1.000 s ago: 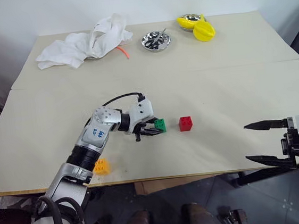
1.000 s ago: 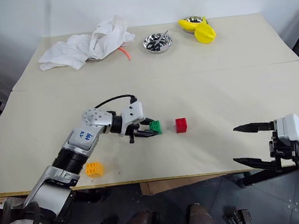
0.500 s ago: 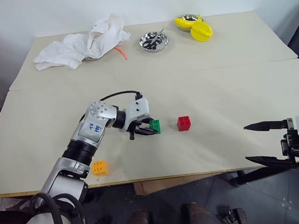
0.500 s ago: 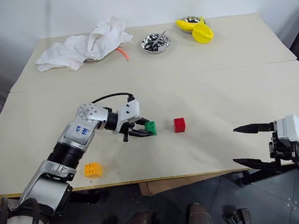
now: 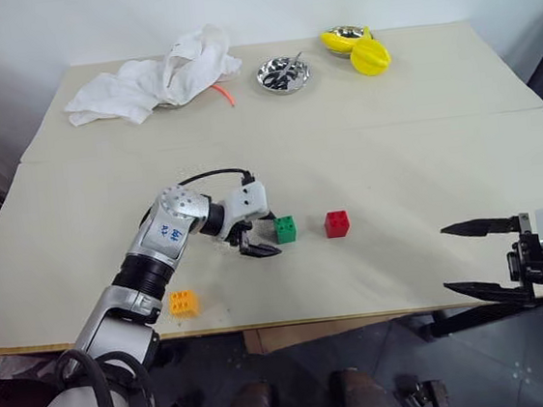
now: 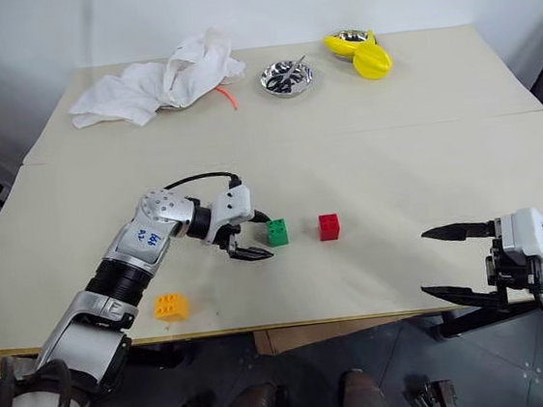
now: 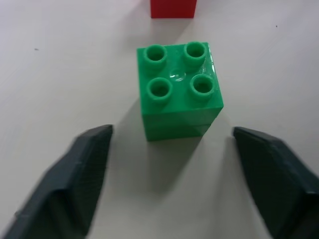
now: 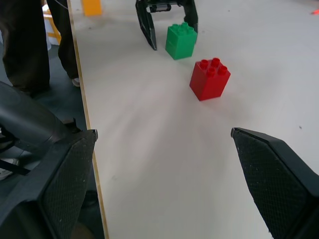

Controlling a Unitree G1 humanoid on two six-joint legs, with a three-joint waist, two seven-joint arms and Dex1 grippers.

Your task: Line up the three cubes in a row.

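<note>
two cubes, green cube (image 5: pixel 285 228) and red cube (image 5: pixel 337 223), sit side by side; left gripper (image 5: pixel 253 237) spread wide behind the green, apparently releasing; orange cube (image 5: pixel 183 302) waits apart.

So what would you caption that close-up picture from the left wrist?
Open left gripper facing the green cube standing free on the table, red cube just beyond.
</note>
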